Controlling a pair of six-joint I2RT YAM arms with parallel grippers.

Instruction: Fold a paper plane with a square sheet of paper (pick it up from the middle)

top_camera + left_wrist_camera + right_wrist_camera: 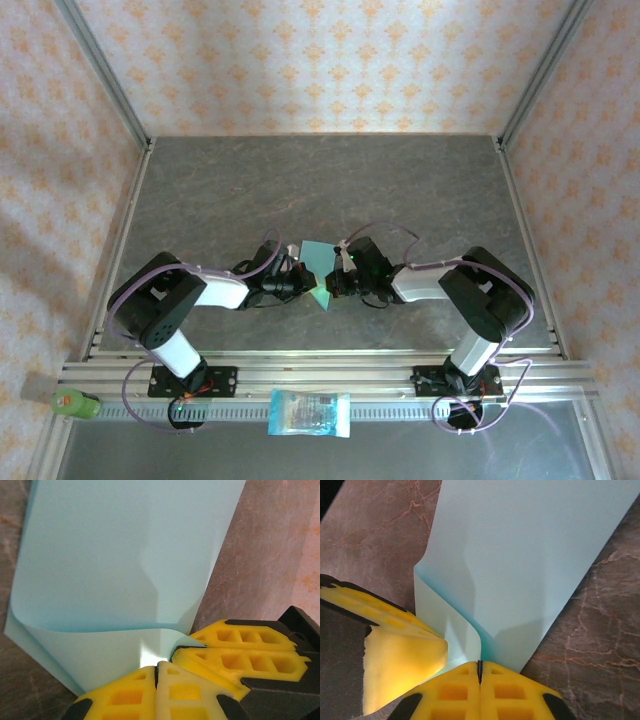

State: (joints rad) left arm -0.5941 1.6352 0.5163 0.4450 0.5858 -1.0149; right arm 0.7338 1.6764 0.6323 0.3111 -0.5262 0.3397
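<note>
Jaws on both my arms are pressed shut, and each pair pinches the near end of the thin light teal-blue square sheet of paper (318,262), over the middle of the grey marbled tabletop (330,190). I judge this an early fold. Most of the sheet extends away from my fingers, while a near flap curls back over it in a soft, rounded bend rather than a sharp crease. The next move, as I read it, calls for bringing the edges true and pressing that bend flat. The thin paper must not slip or skew between two grips set so close together. My two arms reach inward from their bases, elbows out to the sides, forearms low and roughly level, wrists facing each other. My left gripper (298,284) and right gripper (337,281) meet almost tip to tip, their yellow fingertips (125,697) just beside one another at the flap's edge.
</note>
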